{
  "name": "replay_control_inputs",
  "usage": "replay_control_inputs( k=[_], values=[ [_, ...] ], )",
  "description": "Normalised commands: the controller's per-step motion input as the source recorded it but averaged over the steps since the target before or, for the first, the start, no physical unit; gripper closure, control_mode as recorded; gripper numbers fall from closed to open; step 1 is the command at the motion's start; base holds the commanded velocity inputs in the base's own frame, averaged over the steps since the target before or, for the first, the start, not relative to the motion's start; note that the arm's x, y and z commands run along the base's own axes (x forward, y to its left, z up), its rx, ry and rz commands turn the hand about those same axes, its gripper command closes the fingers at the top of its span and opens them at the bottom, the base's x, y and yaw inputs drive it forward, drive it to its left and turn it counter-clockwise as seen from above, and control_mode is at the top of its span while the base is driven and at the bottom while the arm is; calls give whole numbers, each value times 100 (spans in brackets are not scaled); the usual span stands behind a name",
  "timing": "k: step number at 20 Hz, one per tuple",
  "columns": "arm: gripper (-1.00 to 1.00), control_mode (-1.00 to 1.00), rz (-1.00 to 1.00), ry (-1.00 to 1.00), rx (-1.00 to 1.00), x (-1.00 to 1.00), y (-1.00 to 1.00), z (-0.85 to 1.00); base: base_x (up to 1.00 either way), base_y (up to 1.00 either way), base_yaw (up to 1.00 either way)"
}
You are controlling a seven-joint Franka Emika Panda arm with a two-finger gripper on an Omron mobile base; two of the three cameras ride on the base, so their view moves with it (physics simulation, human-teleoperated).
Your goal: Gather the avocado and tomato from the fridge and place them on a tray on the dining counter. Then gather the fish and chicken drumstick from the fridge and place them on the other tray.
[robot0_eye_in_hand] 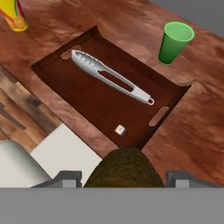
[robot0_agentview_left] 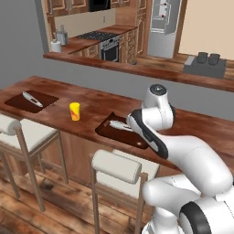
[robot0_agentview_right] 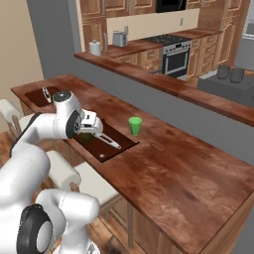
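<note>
Avocado [robot0_eye_in_hand: 123, 168] sits clamped in tool [robot0_eye_in_hand: 123, 177] over tray [robot0_eye_in_hand: 52, 70]; long axis hidden.

No text, label, brand, number or sign can be read in any view; the yellow cup [robot0_agentview_left: 74, 111] carries a red and green mark too blurred to make out; the green cup [robot0_eye_in_hand: 174, 42], the tray [robot0_eye_in_hand: 57, 74] and the white tongs [robot0_eye_in_hand: 112, 76] lying in it are plain and unmarked but for a small white square on the tray, too blurred to read.
</note>
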Motion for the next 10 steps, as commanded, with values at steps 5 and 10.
replay_control_inputs(
  k=[5, 10],
  values=[
    [100, -100, 0, 0, 0, 8, -5, -20, 0, 0, 0],
    [100, -100, 0, 0, 0, 32, 0, -21, 0, 0, 0]
  ],
)
